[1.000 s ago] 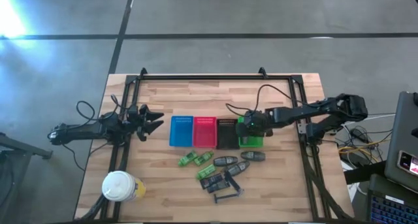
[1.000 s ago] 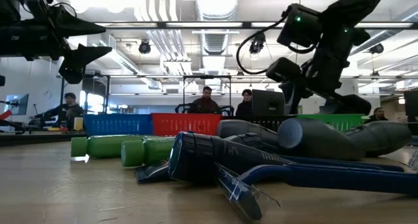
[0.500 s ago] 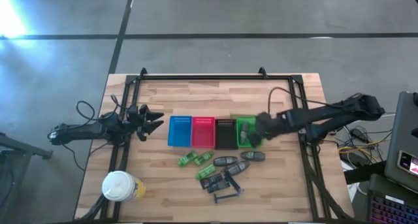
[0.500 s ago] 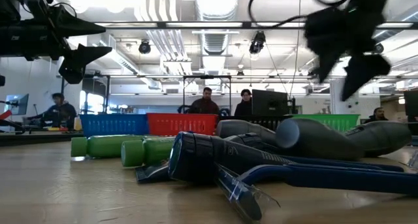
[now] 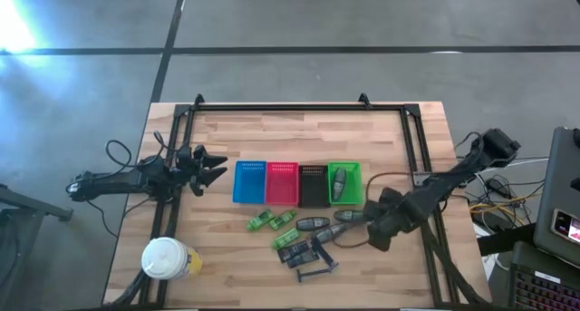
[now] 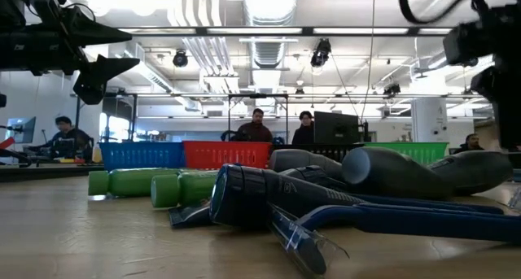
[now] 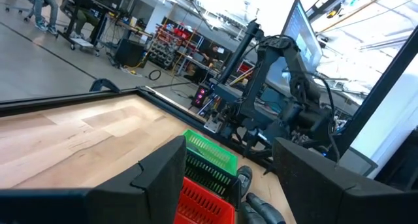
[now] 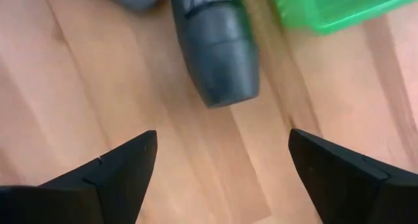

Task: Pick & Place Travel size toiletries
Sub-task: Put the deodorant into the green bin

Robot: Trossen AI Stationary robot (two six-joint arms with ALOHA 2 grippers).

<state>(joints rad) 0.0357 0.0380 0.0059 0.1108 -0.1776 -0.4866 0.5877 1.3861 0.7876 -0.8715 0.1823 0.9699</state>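
R tool (image 8: 219, 168) was seen wide open, empty, above grey tube (image 8: 219, 51); if misaligned, tube could be knocked away.

Readable text: none in any view.
Toiletries (image 5: 308, 238): no legible label or brand.
Baskets (image 5: 298, 183): unmarked.
Cup (image 5: 167, 257): no legible print.
Monitor (image 7: 302, 29): content unreadable.

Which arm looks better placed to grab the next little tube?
The right. Its gripper hovers open beside the grey tubes, one lying just ahead of its fingers. The left gripper waits beyond the blue basket.
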